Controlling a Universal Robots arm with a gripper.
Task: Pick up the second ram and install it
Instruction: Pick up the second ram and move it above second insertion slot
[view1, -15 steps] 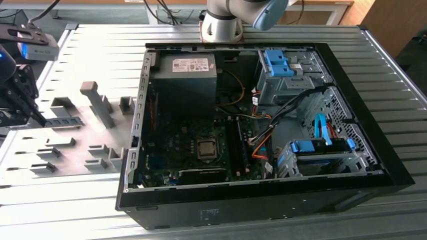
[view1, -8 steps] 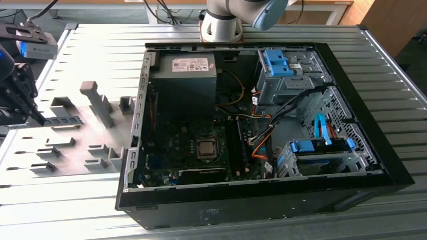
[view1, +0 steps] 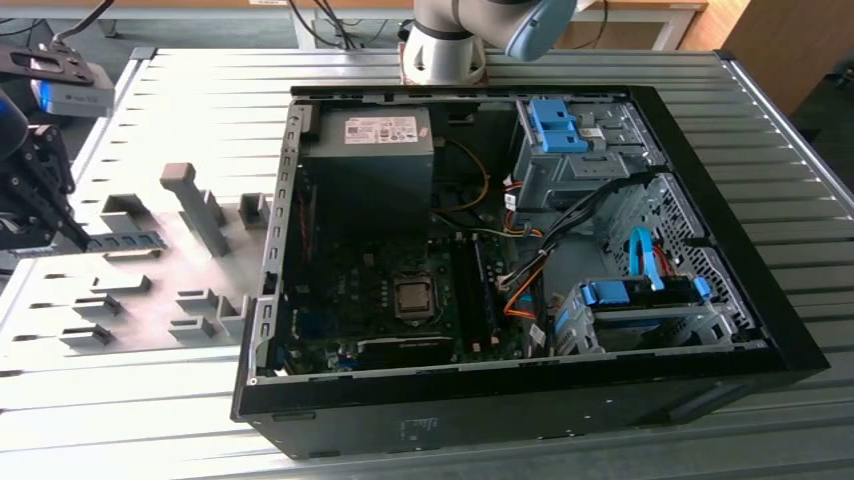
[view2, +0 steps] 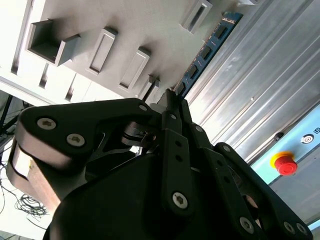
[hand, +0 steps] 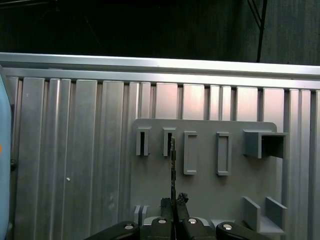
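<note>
Where the second ram sits: on edge in the pincer, above the grey holder plate on the counter, well apart from the open computer case.
Pincer: clenched near the ram's middle, judging by the first wrist view.
Risk: held near its middle, the stick may tilt.

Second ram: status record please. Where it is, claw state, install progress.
second ram: blue-green stick, on edge over the grey holder plate
claw: shut near the middle of the second ram
lifted or seated: lifted
PC case: open, on the exterior view's right of the plate
install: not done, stick is outside the case
</note>
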